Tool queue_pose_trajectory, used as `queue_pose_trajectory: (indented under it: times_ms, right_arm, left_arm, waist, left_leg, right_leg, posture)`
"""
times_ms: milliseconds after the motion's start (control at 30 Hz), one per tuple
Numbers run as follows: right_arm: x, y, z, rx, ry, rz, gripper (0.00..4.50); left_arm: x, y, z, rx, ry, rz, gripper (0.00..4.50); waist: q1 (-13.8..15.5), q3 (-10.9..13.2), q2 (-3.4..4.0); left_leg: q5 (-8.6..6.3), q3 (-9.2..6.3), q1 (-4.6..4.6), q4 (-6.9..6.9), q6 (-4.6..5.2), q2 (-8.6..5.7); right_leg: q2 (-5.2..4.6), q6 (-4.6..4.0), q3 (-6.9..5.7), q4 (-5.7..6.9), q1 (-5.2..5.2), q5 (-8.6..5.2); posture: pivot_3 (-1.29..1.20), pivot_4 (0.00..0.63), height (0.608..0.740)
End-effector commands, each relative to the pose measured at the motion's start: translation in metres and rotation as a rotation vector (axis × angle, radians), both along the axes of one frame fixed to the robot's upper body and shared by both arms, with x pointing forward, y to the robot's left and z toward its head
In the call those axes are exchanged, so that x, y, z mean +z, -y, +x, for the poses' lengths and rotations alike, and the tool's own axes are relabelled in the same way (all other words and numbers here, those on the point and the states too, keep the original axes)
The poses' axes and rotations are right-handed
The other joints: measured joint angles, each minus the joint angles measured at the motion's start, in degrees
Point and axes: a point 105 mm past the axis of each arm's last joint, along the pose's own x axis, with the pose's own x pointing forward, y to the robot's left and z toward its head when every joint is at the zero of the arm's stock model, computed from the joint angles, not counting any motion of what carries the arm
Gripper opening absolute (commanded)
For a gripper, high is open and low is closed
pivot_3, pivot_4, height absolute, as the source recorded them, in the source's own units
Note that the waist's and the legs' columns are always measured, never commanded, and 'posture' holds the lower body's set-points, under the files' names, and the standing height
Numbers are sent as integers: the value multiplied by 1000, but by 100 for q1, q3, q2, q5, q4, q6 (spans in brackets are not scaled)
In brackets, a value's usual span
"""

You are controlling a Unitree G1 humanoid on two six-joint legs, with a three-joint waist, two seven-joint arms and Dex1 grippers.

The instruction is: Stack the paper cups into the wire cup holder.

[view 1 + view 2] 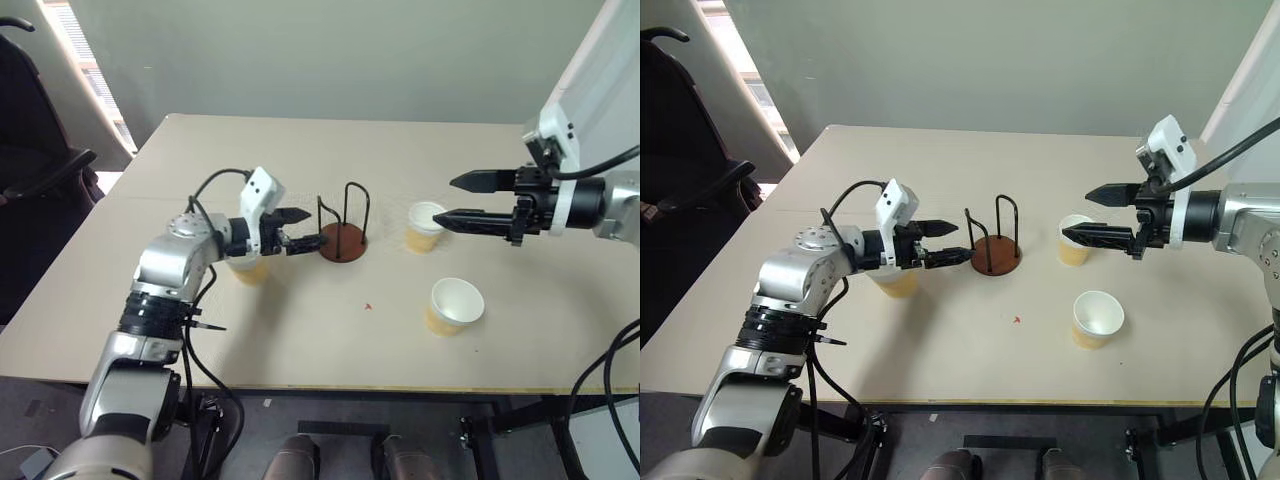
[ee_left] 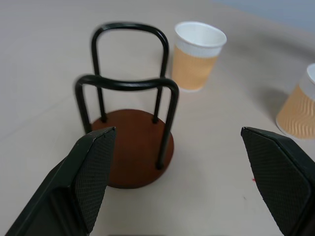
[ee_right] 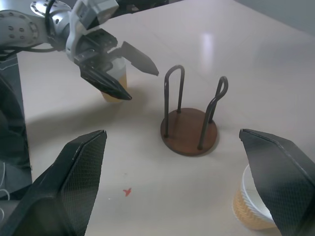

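Note:
The wire cup holder (image 1: 342, 243) stands mid-table, a reddish-brown disc with two black wire loops and nothing in it. Three paper cups stand upright on the table. One (image 1: 250, 268) is under my left wrist, another (image 1: 424, 228) is right of the holder, and the third (image 1: 455, 305) is nearer the front. My left gripper (image 1: 305, 230) is open, with its tips just left of the holder base (image 2: 133, 152). My right gripper (image 1: 446, 198) is open and hovers above the cup beside the holder, holding nothing. The right wrist view shows the left gripper (image 3: 120, 69) in front of its cup (image 3: 114, 91).
The beige table (image 1: 300, 350) has its front edge close to me. A small red mark (image 1: 368, 306) lies in front of the holder. A black chair (image 1: 40, 170) stands off the table's left side. Cables hang from both arms.

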Motion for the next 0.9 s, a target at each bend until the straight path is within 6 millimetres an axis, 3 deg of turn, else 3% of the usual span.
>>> queue_pose_trajectory:
  times_ms: [33,633,900]
  right_arm:
    - [14,3,-6,-11,69,1,4485]
    - [12,2,-7,-2,59,30,4485]
    - [10,5,-9,-19,51,31,4485]
  left_arm:
    - [16,5,3,-28,75,16,4384]
    - [-2,40,15,-77,96,58,4384]
    - [-7,53,32,-10,125,50,4384]
  waist:
    - [2,0,0]
    - [13,0,0]
    - [19,0,0]
  left_leg:
    - [0,0,-2,0,0,0]
    - [-2,11,-8,12,11,-1]
    - [-2,15,-10,19,13,-2]
  right_leg:
    - [0,3,0,-2,0,2]
    - [-2,24,9,-15,2,11]
    - [-2,31,13,-15,4,14]
  posture:
    - [0,150,740]
    - [0,150,740]
    - [0,150,740]
